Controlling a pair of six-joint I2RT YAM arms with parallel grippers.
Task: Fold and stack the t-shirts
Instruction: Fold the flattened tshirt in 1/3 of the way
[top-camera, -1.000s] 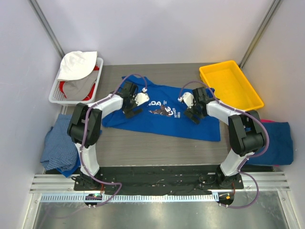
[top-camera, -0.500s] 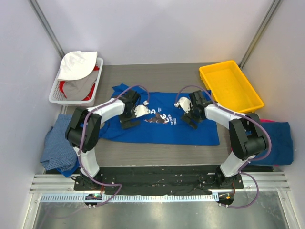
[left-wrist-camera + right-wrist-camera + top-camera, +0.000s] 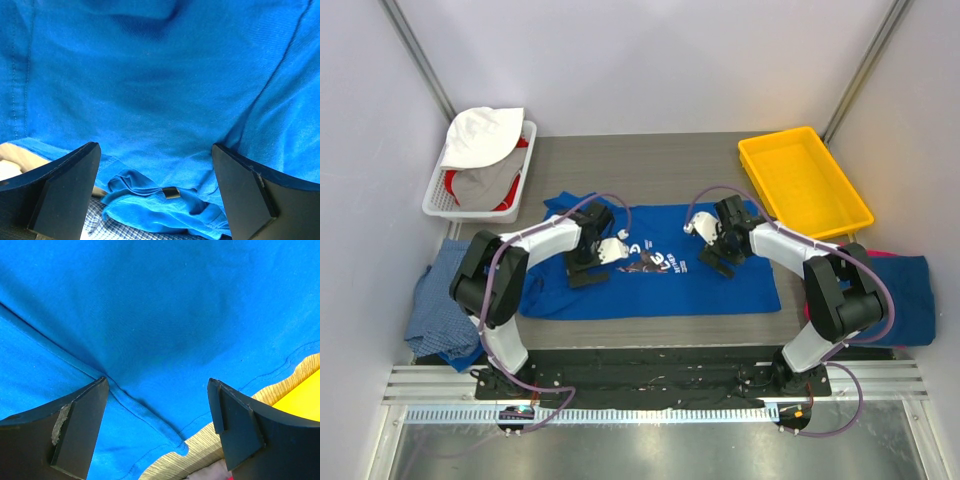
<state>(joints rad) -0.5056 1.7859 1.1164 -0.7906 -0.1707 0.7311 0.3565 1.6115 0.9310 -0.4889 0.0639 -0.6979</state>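
Note:
The royal blue t-shirt [image 3: 660, 285] with its white-and-brown print [image 3: 655, 260] lies spread flat across the middle of the table. My left gripper [image 3: 588, 262] is low over its left part, jaws wide open, with blue cloth [image 3: 150, 75] beneath it and nothing held [image 3: 156, 200]. My right gripper [image 3: 720, 248] is over the shirt's right part, also wide open and empty [image 3: 157, 425]. Below it run a seam and the shirt's hem [image 3: 150, 300]. A plain blue shirt [image 3: 900, 300] with a magenta one [image 3: 885, 254] under it lies off the table's right side.
A yellow tray [image 3: 803, 180] stands at the back right and shows in the right wrist view [image 3: 305, 395]. A white basket [image 3: 438, 190] of clothes is at the back left. A blue checked cloth [image 3: 440, 305] hangs at the left edge. Bare wood [image 3: 200, 455] shows beside the hem.
Both grippers have moved toward the near edge, and the blue shirt came with them. It now lies nearer, wider and flatter than one second ago.

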